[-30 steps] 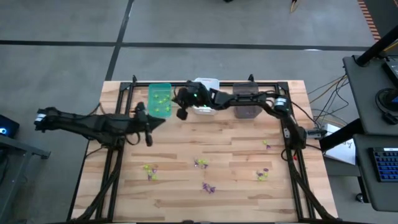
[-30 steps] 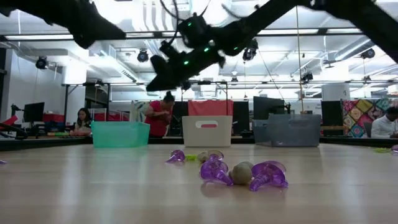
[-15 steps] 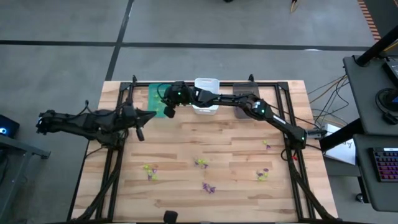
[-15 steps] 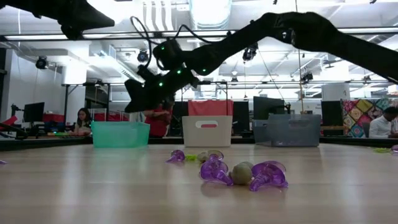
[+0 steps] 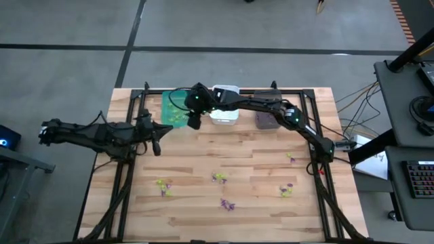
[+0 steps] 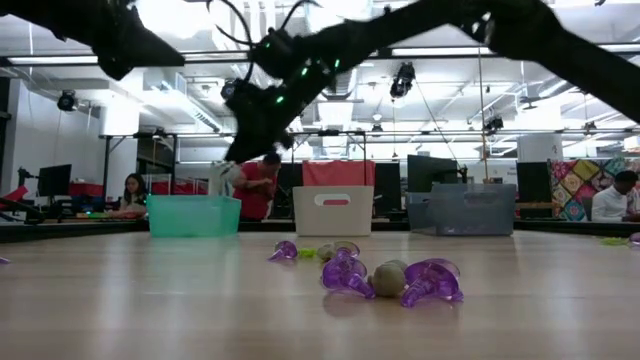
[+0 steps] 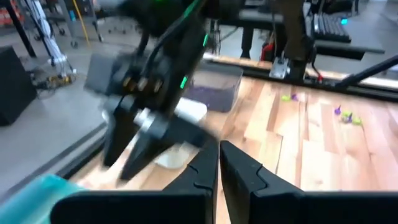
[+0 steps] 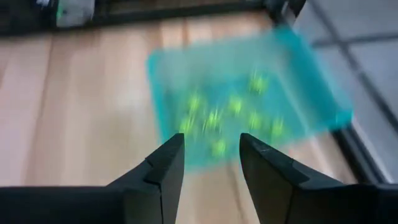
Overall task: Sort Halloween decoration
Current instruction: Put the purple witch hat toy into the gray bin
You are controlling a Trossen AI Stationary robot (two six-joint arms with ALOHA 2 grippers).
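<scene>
The sorting looks partly done. At the upper left of the high view the green bin (image 5: 173, 108) already holds a scatter of yellow-green trinkets (image 8: 233, 115), which the right wrist view shows lying loose on its floor. To its right the white bin (image 5: 224, 114) shows nothing I can make out, and the dark grey bin (image 5: 270, 114) seems to hold some purple pieces, though they are too small to be sure of.

What is left lies on the wooden surface (image 5: 203, 217) along the lower part of the high view, going left to right: a yellow-green cluster (image 5: 163, 184) at lower left, a mixed piece (image 5: 218, 177) near the middle, a purple one (image 5: 228, 204) below it, then a purple and yellow-green pair (image 5: 286, 190) and a small piece (image 5: 291, 158) at right — several still to sort.

The left pincer (image 5: 155, 144) hangs over the left side of the surface, fingers together and holding nothing. The right pincer (image 5: 193, 120) reaches across to the green bin's right edge — its fingers stand apart with nothing between them, so I judge a drop has just been made there.

In the low view the nearest purple trinkets (image 6: 432, 280) lie on their sides, long axes roughly across the frame, flared ends outward around a greyish round piece (image 6: 389, 277). The others are too small to tell which way they point.
</scene>
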